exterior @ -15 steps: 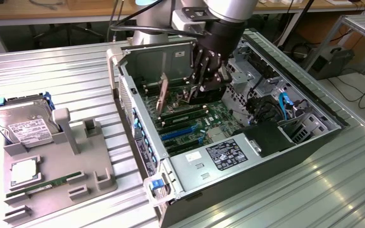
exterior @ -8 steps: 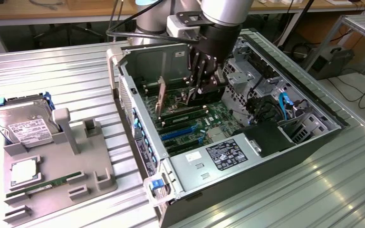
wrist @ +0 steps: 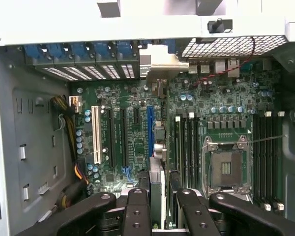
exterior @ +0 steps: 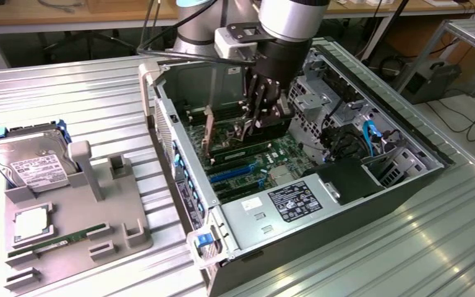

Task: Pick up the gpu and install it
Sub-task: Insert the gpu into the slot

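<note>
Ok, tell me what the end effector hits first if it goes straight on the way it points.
The end effector points down at the motherboard, holding the gpu edge-on. The card's lower edge would probably meet the board first, just beside the blue slot; depth is unclear.

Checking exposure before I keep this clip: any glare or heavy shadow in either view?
Exterior view: glare whitens the ribbed table at that view's left. Wrist view: the case's rim is washed out white, the motherboard evenly lit.
</note>
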`<state>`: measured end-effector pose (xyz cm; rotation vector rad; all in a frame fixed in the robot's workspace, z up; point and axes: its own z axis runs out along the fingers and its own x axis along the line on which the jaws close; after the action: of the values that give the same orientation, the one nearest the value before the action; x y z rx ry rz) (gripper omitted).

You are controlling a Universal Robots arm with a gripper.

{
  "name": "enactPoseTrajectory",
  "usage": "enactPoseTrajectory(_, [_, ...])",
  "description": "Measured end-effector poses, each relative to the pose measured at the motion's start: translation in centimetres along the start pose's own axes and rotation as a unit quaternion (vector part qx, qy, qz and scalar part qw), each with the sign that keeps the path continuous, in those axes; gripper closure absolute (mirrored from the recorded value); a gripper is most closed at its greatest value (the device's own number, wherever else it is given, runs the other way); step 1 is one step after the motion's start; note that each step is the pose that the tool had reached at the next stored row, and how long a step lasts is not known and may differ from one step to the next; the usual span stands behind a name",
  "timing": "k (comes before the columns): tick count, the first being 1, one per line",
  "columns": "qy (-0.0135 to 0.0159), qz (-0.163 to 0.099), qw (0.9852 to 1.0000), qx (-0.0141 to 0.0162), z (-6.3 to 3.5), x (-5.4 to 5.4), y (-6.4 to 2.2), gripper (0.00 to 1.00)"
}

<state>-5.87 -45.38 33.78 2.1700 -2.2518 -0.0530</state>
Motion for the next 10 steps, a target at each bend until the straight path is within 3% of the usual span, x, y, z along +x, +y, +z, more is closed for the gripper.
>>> enactPoseTrajectory(10, [-0.0001,-0.003,1.0000,0.0024,1.29,0.7,1.19,0.74])
